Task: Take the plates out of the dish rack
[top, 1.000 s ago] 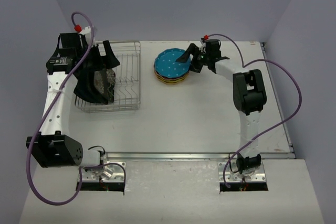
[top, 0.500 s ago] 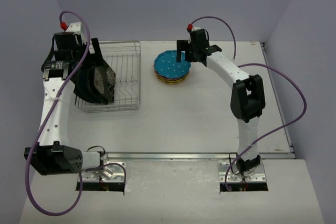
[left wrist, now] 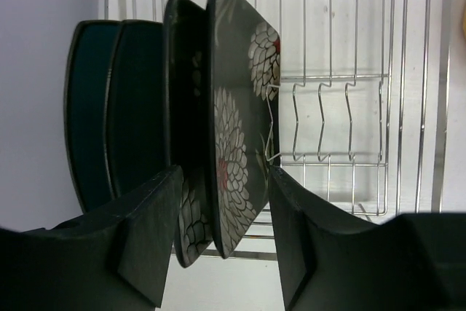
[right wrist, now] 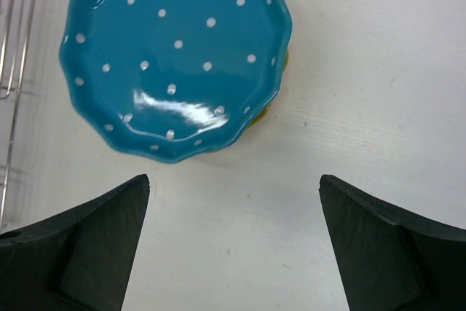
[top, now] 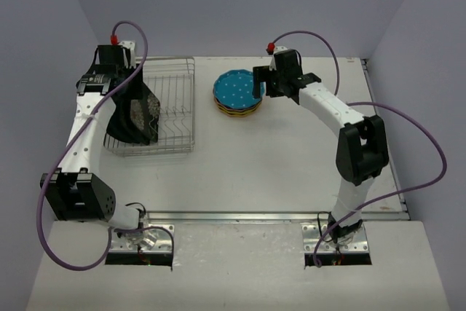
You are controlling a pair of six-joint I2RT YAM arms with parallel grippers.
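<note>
Left gripper point(left wrist: 222, 245): jaws apart. Two blunt matte-black fingers point(left wrist: 149, 242) straddle the lower edges of two plates that stand on edge in the dish rack point(left wrist: 342, 107). The wrist view shows the fingers close on either side, but I cannot tell whether either one touches.

Between the fingers:
- front black plate point(left wrist: 237, 129): squarish with rounded corners, glossy, carrying a white scale-like petal pattern with small red marks.
- second black plate point(left wrist: 183, 63): same shape and pattern, just behind the first, nearly touching.

Beside them, toward the wall: two dark teal plates point(left wrist: 116, 107), squarish, plain, smooth glaze, upright and packed close together.

Rack: thin silver wire, rectangular, with long parallel rods, short kinked upright tines and a low wire side. All four upright plates crowd its left end.

Right gripper point(right wrist: 233, 253): jaws spread wide, holding nothing. Its wedge-shaped black fingers point(right wrist: 95, 245) hang over bare table point(right wrist: 349, 129), just beside the stacked plates.

Stack, on the table to the right of the rack and apart from it:
- dotted blue plate point(right wrist: 175, 56) on top: round, scalloped rim, glossy turquoise with scattered white dots and a bright glare streak.
- yellow-green plate point(right wrist: 261, 114): only a sliver of its rim shows under the blue one.
- The overhead view shows more rims layered beneath, orange and dark; I cannot tell how many.

Table: white, matte, faintly scuffed.
</note>
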